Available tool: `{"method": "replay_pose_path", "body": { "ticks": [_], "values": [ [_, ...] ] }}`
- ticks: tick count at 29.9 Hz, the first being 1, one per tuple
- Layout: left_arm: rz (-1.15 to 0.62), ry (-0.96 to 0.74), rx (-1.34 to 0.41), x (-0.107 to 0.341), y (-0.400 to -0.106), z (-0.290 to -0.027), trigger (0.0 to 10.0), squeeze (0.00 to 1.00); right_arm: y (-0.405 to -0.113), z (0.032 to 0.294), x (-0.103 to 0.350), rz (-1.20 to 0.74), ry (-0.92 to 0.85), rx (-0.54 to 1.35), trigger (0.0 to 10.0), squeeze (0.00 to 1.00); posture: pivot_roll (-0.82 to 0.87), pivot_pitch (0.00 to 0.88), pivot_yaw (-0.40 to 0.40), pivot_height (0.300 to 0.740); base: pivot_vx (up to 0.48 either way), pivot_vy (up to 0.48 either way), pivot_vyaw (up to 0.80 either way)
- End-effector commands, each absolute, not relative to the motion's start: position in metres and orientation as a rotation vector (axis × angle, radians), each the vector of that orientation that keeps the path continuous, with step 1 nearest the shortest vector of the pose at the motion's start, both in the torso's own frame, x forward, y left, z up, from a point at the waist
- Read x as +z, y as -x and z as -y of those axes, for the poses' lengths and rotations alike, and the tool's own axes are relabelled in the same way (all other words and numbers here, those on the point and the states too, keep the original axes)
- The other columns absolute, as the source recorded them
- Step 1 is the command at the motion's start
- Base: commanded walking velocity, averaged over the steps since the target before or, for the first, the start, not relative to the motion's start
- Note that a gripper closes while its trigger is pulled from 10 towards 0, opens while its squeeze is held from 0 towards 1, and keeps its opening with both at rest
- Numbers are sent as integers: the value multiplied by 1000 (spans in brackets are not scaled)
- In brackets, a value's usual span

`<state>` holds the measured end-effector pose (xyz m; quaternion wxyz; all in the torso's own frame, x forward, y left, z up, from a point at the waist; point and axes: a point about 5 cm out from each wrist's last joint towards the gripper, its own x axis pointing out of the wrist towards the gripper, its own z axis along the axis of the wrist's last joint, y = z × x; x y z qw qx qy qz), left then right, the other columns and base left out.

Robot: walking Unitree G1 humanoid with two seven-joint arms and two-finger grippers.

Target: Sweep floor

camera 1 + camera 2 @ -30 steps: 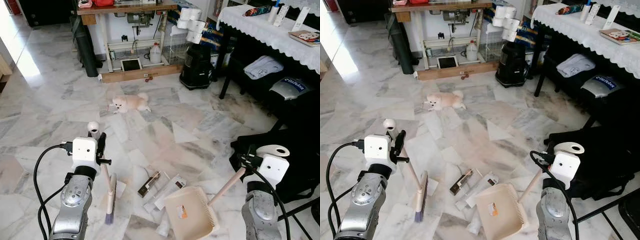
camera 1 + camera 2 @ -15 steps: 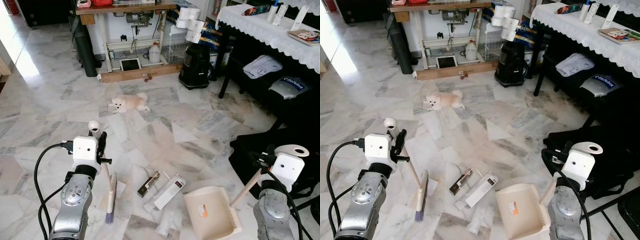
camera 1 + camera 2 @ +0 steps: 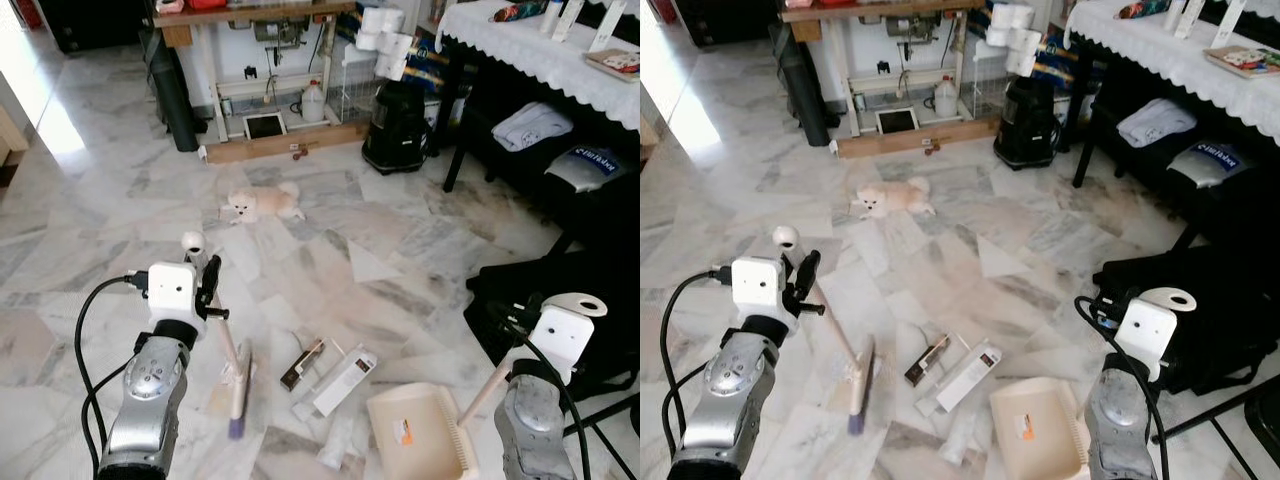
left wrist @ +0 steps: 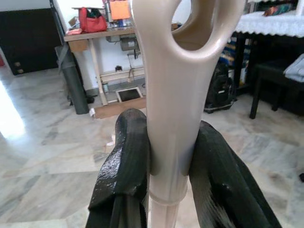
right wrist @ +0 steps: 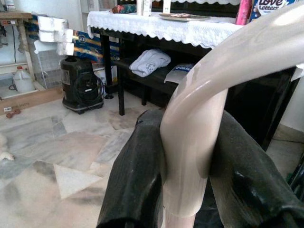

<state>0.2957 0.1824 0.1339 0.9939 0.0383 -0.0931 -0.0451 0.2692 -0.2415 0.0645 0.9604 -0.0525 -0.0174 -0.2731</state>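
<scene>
Gripping the cream handle of the brush (image 3: 238,375), the left tool (image 4: 171,156) has both black fingers (image 4: 126,161) pressed flat against the shaft just below the handle's hanging loop. The brush head rests on the marble floor (image 3: 110,200) with its bristle edge near the robot's left side, and its handle slants up to the tool. The right tool (image 5: 190,161) is clamped the same way on the curved cream handle of the dustpan (image 3: 415,435), which lies flat on the floor before the robot's right arm, its open mouth facing the litter.

Between brush and dustpan lie the things to be swept: a dark brown box (image 3: 301,364), a long white carton (image 3: 344,380) with a small black label too small to read, and a clear wrapper (image 3: 335,445) just beside the pan's near corner.

Ahead of the litter the floor opens wide as far as a small white dog (image 3: 262,203) lying near a wooden workbench (image 3: 250,70). To the right the room narrows: a black bag (image 3: 560,300) sits close to the right arm, and beyond it stands a tabletop (image 3: 540,50) with a white lace cloth. A pack there reads "love Letters" (image 5: 273,5) in the right wrist view.
</scene>
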Motion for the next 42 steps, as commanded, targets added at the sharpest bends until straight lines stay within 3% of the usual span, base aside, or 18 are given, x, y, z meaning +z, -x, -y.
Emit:
{"method": "replay_pose_path", "body": {
  "ticks": [1, 19, 42],
  "values": [
    [248, -67, -94, 152, -301, -184, 10000, 0, -274, 241, 72, 85, 110, -556, 10000, 0, 68, 85, 24, 740, 0, 0, 0],
    [250, 36, -288, 179, -308, -175, 10000, 0, -272, 244, 60, 56, 148, -619, 10000, 0, 100, 128, 58, 740, 0, 0, 0],
    [3, 18, -548, 176, -305, -140, 10000, 0, -272, 236, 51, 40, 137, -644, 10000, 0, 111, 151, 85, 740, 0, 0, 0]
  ]
}}
